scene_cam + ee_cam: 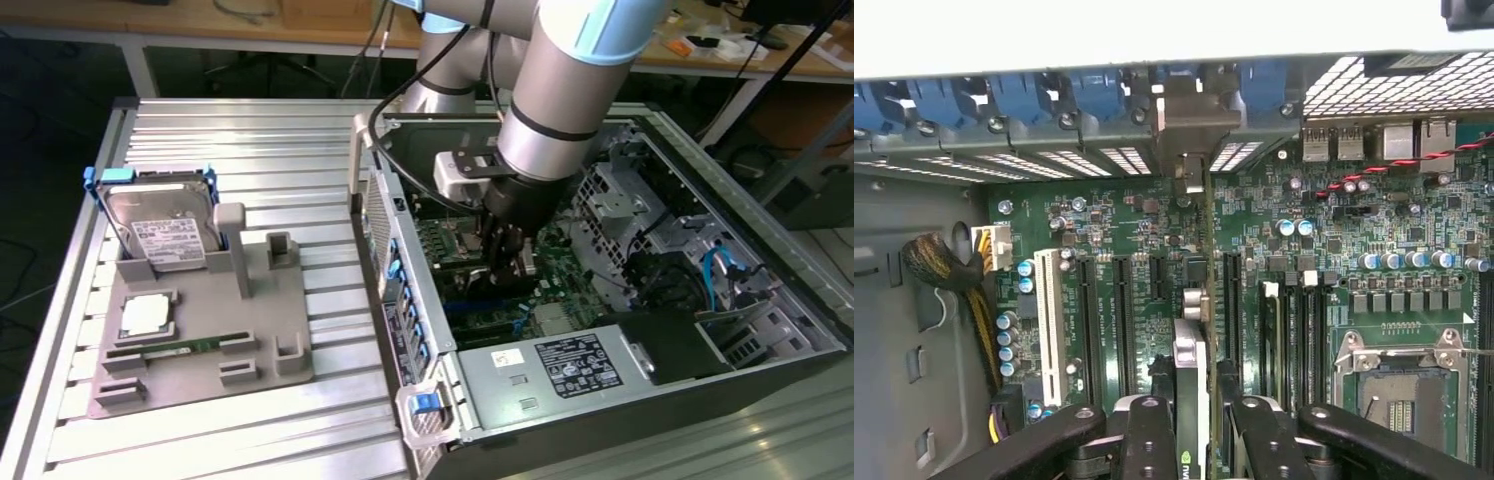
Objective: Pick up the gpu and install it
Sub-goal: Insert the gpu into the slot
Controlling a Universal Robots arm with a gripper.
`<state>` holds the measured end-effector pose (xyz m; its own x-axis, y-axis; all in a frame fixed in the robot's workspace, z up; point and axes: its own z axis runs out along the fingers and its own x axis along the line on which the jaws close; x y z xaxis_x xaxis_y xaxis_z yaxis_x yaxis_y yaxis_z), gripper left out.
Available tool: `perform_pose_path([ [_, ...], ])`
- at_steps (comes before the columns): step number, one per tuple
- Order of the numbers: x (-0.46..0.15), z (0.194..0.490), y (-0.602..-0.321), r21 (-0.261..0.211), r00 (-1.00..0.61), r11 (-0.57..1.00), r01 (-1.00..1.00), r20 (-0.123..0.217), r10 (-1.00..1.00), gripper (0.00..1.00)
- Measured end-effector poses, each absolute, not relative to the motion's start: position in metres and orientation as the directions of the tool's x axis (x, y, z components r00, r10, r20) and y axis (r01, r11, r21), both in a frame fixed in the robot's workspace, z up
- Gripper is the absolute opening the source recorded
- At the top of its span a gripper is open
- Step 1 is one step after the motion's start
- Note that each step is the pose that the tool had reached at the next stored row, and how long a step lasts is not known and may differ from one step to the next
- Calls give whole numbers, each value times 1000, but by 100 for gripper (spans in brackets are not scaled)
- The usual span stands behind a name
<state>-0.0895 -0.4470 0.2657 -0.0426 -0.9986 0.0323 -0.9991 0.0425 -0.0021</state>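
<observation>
In the wrist view the gpu (1192, 365) shows edge-on, a thin card standing upright over the green motherboard (1354, 250). It sits between the long black expansion slots. Its grey metal end bracket (1194, 120) lies against the case's rear slot openings. My gripper (1194, 440) is shut on the card, one black finger (1149, 440) on each side of it. In the exterior view my gripper (510, 250) reaches down into the open computer case (747, 380), and its dark fingers hide most of the card.
A grey parts holder (200, 340) lies at the exterior view's left. It carries a silver hard drive (167, 235), a processor (144, 315) and a memory stick (174, 350). Inside the case are a power supply (574, 365), a cable bundle (949, 270) and an empty CPU socket (1399, 390).
</observation>
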Motion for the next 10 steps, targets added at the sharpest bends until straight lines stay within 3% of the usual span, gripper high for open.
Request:
perform_pose_path([
  [10, -90, 261, -444, -2, -39, 39, -999, 32, -999, 27],
])
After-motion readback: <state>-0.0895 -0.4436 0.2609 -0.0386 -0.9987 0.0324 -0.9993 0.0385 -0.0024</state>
